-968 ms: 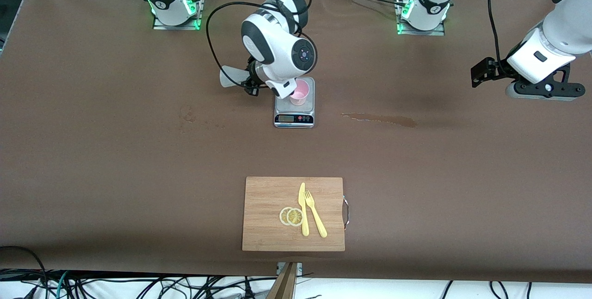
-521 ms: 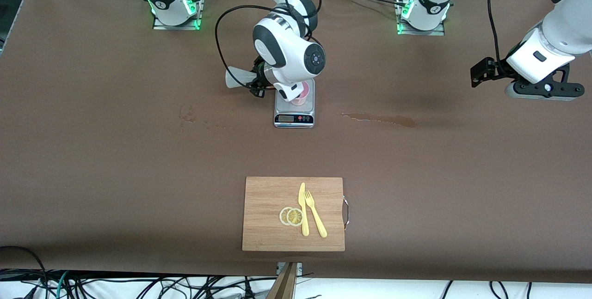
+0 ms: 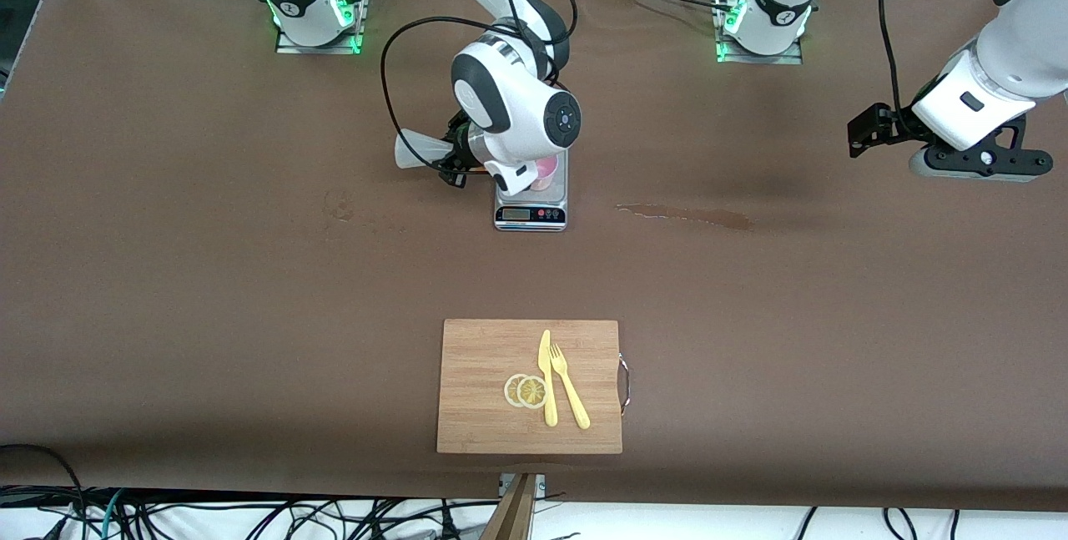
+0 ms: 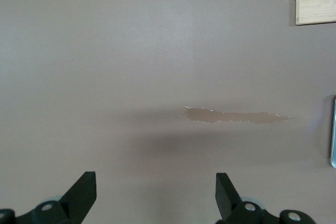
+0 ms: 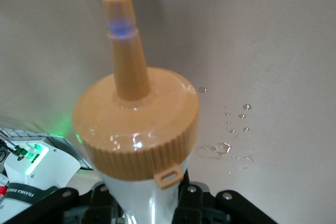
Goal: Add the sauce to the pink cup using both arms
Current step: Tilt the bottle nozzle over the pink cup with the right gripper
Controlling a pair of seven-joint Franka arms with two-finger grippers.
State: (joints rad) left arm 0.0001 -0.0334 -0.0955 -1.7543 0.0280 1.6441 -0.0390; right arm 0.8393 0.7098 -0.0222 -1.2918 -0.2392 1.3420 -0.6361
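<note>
Pouring step: right gripper (image 3: 457, 158) clamped on sauce bottle (image 5: 137, 124), at 9 o'clock of pink cup (image 3: 546, 172) on scale (image 3: 531, 208). Next, likely nozzle over rim, then squeeze. Left gripper (image 4: 156, 195) waiting, fingers apart, over bare table (image 3: 209, 290).

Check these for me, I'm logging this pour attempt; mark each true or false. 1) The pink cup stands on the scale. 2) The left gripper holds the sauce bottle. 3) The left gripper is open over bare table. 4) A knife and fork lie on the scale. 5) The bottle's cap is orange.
1) True: the pink cup stands on the scale, partly hidden by the right arm.
2) False: the right gripper holds the sauce bottle; the left gripper holds nothing.
3) True: its fingers stand apart over the table, near a long stain.
4) False: the knife and fork lie on the cutting board, beside two lemon slices.
5) True: the cap is orange.
</note>
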